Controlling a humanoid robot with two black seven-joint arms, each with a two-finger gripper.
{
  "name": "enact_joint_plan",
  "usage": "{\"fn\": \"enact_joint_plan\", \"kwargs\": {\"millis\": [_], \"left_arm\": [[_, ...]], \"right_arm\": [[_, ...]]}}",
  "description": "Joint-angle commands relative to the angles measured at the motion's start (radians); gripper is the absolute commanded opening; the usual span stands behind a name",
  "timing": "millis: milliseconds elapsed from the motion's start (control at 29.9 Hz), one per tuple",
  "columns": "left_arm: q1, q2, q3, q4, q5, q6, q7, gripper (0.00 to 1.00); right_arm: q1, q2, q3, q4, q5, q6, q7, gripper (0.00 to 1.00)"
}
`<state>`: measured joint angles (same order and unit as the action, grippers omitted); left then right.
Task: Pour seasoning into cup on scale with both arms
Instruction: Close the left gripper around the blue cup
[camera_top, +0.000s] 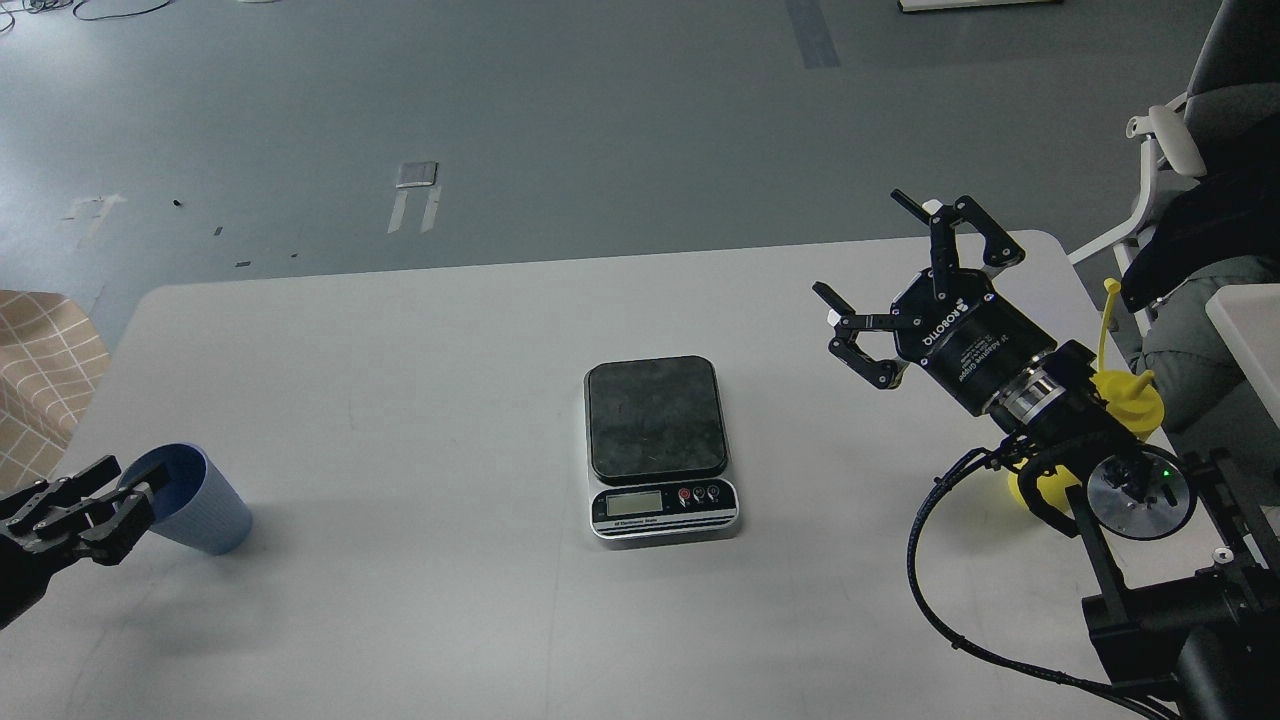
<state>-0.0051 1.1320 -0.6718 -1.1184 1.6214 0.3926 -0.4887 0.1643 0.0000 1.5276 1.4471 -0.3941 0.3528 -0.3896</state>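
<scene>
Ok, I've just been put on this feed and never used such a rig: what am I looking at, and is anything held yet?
This is the single view from the robot's own head, looking down at a white table. The two black arms are the robot's. Its left hand, low on the left, is at the rim of the light-blue cup, which looks tilted; its fingers close around the rim, though a firm grip is hard to confirm. Its right hand hangs open above the table, holding nothing. Behind that arm stands the yellow squeeze bottle, partly hidden. In the middle sits the kitchen scale, its dark platform bare.
</scene>
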Motion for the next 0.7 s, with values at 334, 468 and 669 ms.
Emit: {"fn": "enact_joint_plan", "kwargs": {"millis": [334,468,669], "left_arm": [[0.007,0.002,0.001,0.002,0.000,0.009,0.000,0.40],[0.004,0.000,0.001,0.002,0.002,0.011,0.000,0.36],[0.007,0.000,0.001,0.002,0.002,0.020,0.000,0.22]], "right_arm": [[-0.008,0.000,-0.001,0.001,0.000,0.000,0.000,1.00],[-0.008,0.000,-0.001,0.003,0.000,0.000,0.000,1.00],[-0.012,0.000,-0.001,0.003,0.000,0.000,0.000,1.00]]}}
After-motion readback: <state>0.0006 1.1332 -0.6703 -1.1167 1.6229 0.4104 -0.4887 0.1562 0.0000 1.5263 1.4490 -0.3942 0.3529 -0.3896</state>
